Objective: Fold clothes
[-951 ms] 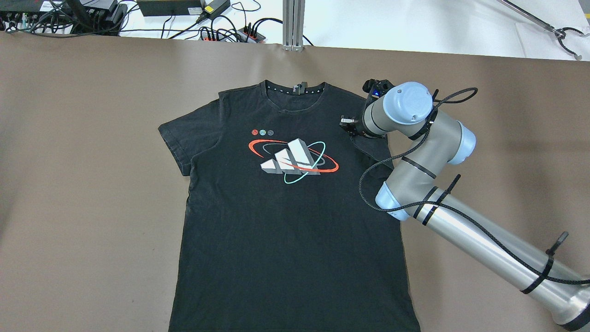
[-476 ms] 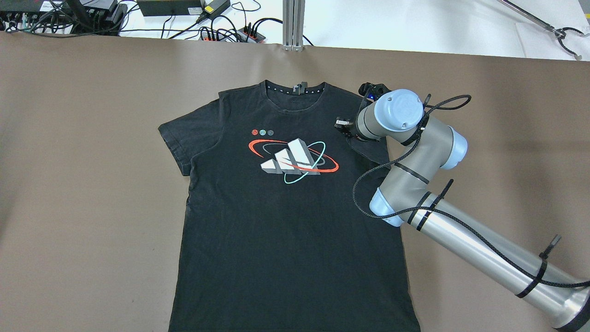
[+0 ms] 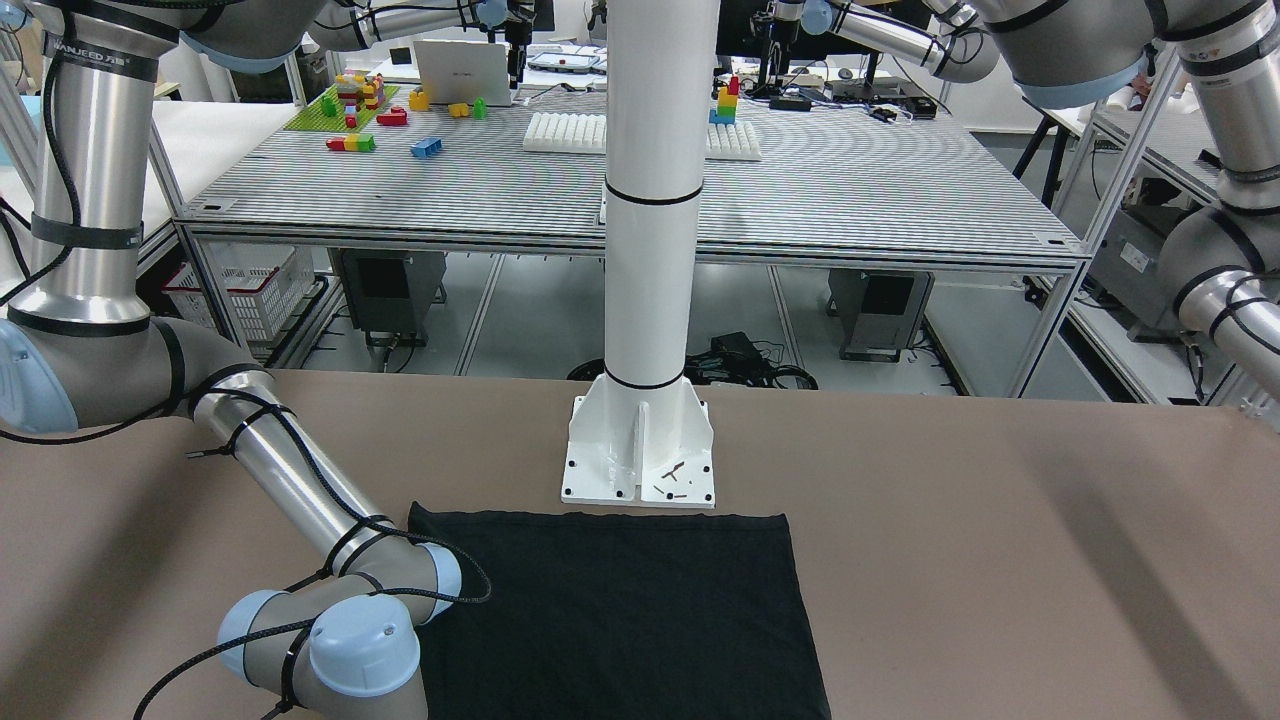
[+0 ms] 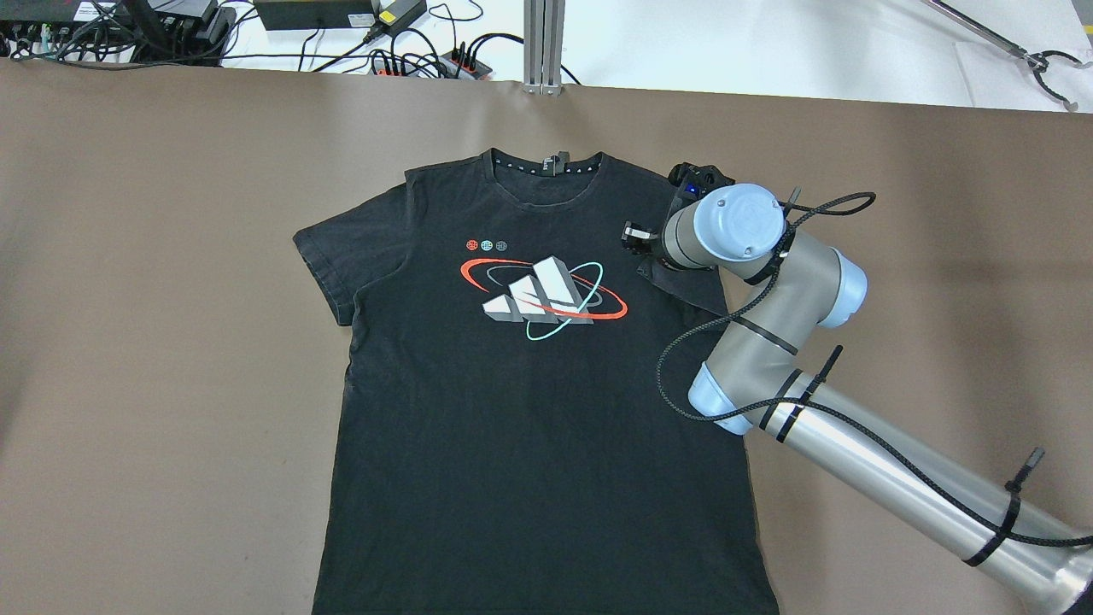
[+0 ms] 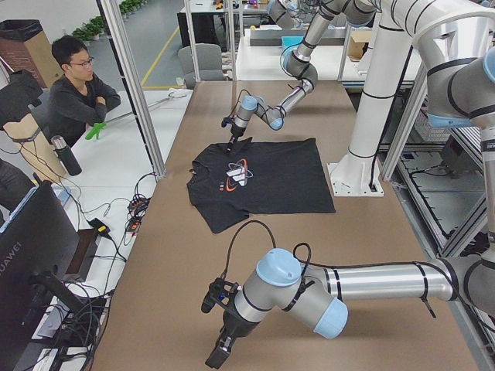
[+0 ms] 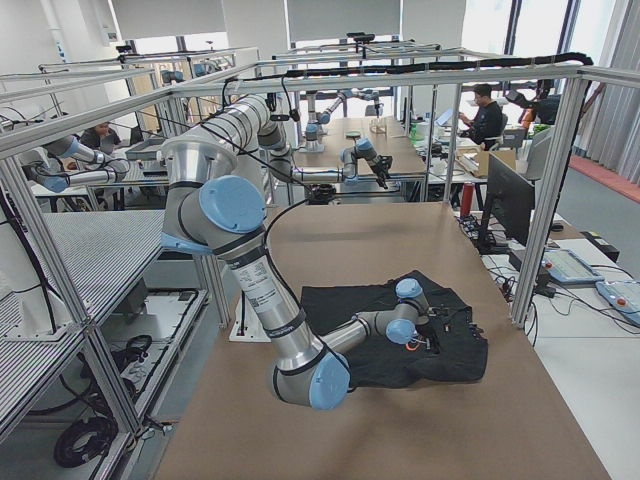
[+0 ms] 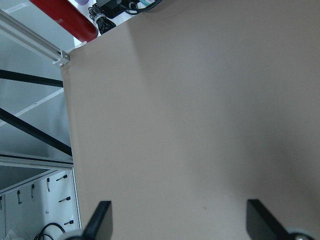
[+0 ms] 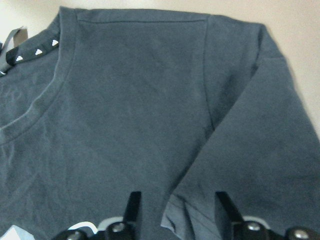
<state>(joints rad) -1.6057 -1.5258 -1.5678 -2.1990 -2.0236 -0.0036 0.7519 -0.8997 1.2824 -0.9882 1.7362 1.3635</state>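
Right gripper (image 8: 177, 197): fingers (image 8: 132, 205) apart, straddling T-shirt (image 4: 529, 410) sleeve hem (image 8: 169, 219) | I'm letting go of the folded sleeve | left gripper (image 7: 177, 205): spread, hovering.

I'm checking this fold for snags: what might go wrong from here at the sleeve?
The right gripper is open over the sleeve, whose hem is folded over between the fingers. The arm's cable loops over the T-shirt and could drag it.
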